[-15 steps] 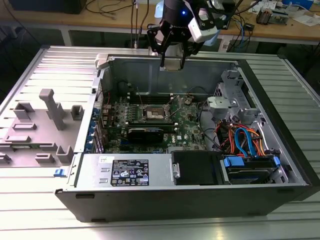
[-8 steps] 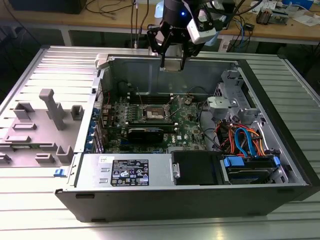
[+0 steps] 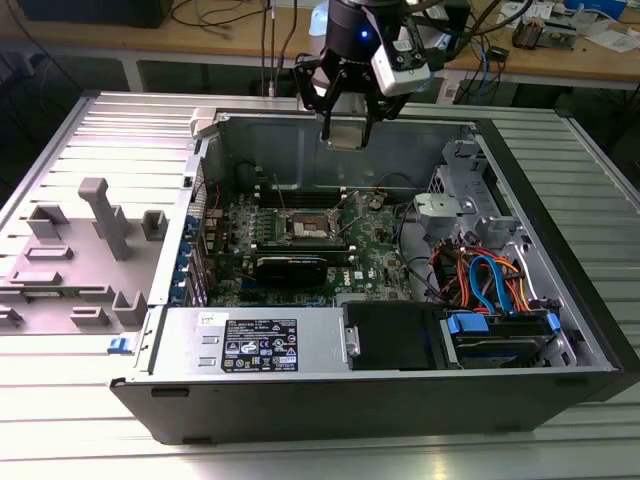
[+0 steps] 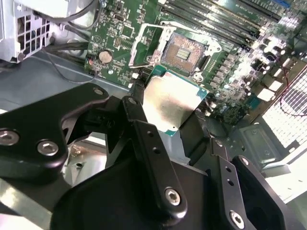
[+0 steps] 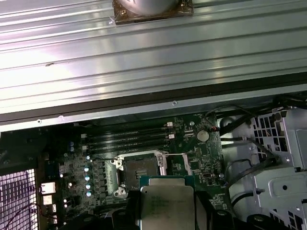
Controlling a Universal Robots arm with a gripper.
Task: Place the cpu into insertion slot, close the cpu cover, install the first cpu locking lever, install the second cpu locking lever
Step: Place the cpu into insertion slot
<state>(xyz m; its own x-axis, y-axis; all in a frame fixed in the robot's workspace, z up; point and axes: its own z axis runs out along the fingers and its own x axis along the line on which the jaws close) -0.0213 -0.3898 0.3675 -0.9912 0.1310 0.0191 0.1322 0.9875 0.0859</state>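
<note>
A: Cpu (image 3: 346,136) first. Where is it?

B: Up in the air, not in the machine. Going from the exterior view's left, a grey plastic fixture (image 3: 100,225) stands on the ribbed tabletop (image 3: 60,130), well apart from the work. Next is the open computer case (image 3: 330,400), with the green circuit board (image 3: 375,255) lying inside it. Above the case's far wall hangs the hand (image 3: 346,120), carrying the cpu.

A: So the hand has closed on it?

B: Yes. It is narrowed to the cpu's width and pinches two opposite edges. In the second wrist view the cpu (image 4: 172,103) shows its dull silver top between the black fingers.

A: And the insertion slot?

B: Empty. The second wrist view shows the insertion slot (image 4: 184,50) with bare contacts, and the cpu cover (image 4: 137,44) stands open beside it. In the first wrist view the cpu (image 5: 167,208) hangs near the insertion slot (image 5: 139,172) but off to one side of it, not over it.

A: Which step, then?

B: I judge it to be the first one, the placing. The cover is open, so neither it nor the levers are done yet.

A: What does the placing call for?

B: By my reading, the cpu must be centred over the socket, flat, with its edges square to the silver rim. It must then go down gently, because those contacts look delicate. Toward the exterior view's right, the blue and orange cables (image 3: 490,280) lie well apart from that path.
</note>
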